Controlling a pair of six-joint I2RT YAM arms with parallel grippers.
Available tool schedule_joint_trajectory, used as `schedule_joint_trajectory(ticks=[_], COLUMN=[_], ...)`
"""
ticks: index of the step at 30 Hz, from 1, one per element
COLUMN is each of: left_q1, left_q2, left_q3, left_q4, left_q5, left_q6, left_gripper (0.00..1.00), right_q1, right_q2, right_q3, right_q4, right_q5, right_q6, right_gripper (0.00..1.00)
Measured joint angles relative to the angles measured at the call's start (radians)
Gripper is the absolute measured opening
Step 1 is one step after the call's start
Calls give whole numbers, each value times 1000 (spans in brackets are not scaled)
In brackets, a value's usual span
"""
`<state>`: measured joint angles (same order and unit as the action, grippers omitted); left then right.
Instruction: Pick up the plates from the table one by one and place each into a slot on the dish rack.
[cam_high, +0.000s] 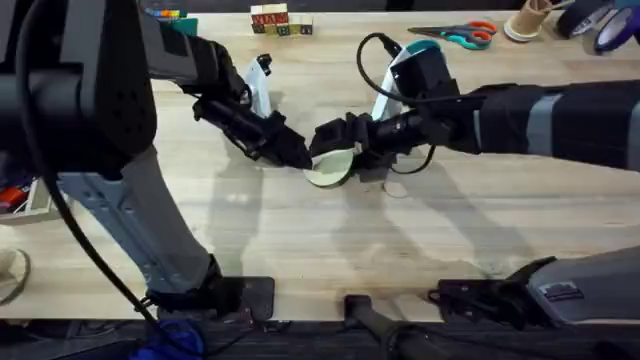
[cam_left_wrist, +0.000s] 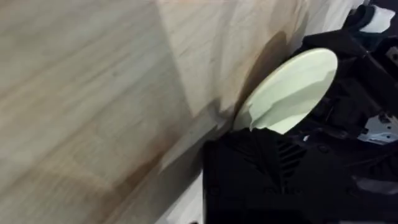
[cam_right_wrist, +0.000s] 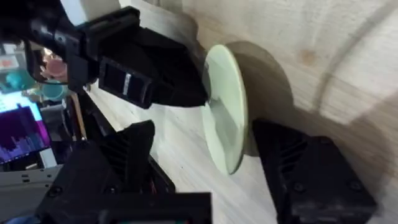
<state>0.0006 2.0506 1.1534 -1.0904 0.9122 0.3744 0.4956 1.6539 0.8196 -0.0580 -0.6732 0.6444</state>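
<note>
Plate (cam_high: 332, 168), pale cream-yellow, is seen near the middle of the table (cam_high: 300, 250), tipped up on its edge rather than lying flat. It is pinched from one side by the left gripper (cam_high: 297, 155), whose black fingers are closed on the rim; in the right wrist view that black fingertip is pressed right against the plate's (cam_right_wrist: 225, 112) face. From the other side it is flanked by the right gripper (cam_high: 345, 135), whose fingers are spread with the plate standing between them; the pads aren't shown clearly touching it, so that one looks released, not clamped. In the left wrist view the plate (cam_left_wrist: 287, 92) is seen as a tilted oval, lower edge hidden behind the black finger (cam_left_wrist: 261, 168), with a dark shadow thrown on the wood beside it.

A white upright object (cam_high: 260, 88) is seen just behind the left arm, but it is too hidden to tell what it is. At the far edge of the table, scissors (cam_high: 455, 36) with orange and teal handles and a few small colored blocks (cam_high: 280, 20) are lying well apart from the plate.
</note>
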Motion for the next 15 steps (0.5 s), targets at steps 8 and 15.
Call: schedule_joint_trajectory(ticks=[8,15], left_q1=[0,0], left_q2=[0,0], left_q3=[0,0], left_q4=[0,-1], left_q5=[0,0], left_q6=[0,0], left_gripper=[42,43], right_q1=[0,0], right_q2=[0,0], right_q3=[0,0], right_q4=[1,1], right_q5=[26,55], right_q6=[7,17], right_gripper=[785,487])
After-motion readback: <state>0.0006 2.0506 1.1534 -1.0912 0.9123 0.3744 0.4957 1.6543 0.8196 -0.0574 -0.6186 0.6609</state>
